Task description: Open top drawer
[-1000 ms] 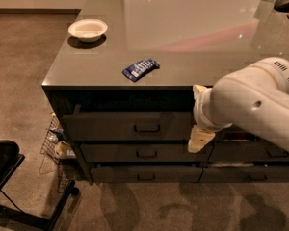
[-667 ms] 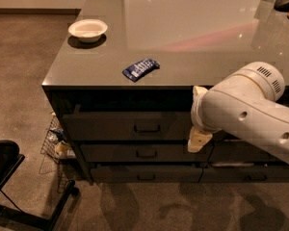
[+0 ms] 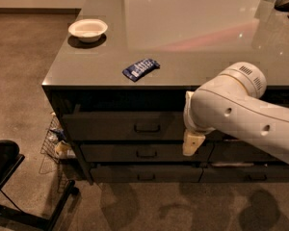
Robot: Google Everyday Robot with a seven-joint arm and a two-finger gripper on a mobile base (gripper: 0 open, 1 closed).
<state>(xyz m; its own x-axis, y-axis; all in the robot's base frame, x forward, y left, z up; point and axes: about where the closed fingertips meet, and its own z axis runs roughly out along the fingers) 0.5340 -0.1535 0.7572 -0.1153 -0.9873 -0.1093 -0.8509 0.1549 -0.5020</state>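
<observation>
The top drawer [image 3: 111, 126] is the tallest dark grey front in the left stack. It sits directly under a glossy countertop [image 3: 192, 28]. It looks shut, with its face in line with the shallower drawer [image 3: 111, 153] beneath it. A small loop handle [image 3: 147, 128] sits at the centre of the top drawer's front.

The robot's white arm [image 3: 241, 109] reaches in from the right of the top drawer. The gripper [image 3: 192, 143] hangs at the drawer's lower right corner, to the right of the handle, a little below it, and apart from it. Whether the gripper is open or closed cannot be told from this view.

Above the top drawer, on the countertop, a blue packet [image 3: 140, 69] lies near the front edge. A white bowl [image 3: 88, 29] sits further back and to the left. A wire basket [image 3: 50, 138] stands on the floor to the drawer's left.

The likely risk is that the gripper sits nearer the level of the drawer below than the top handle. Moving straight across could catch the wrong handle, or slide over the front and miss the small loop. A pull angled sideways could slip off the loop and leave the top drawer shut
</observation>
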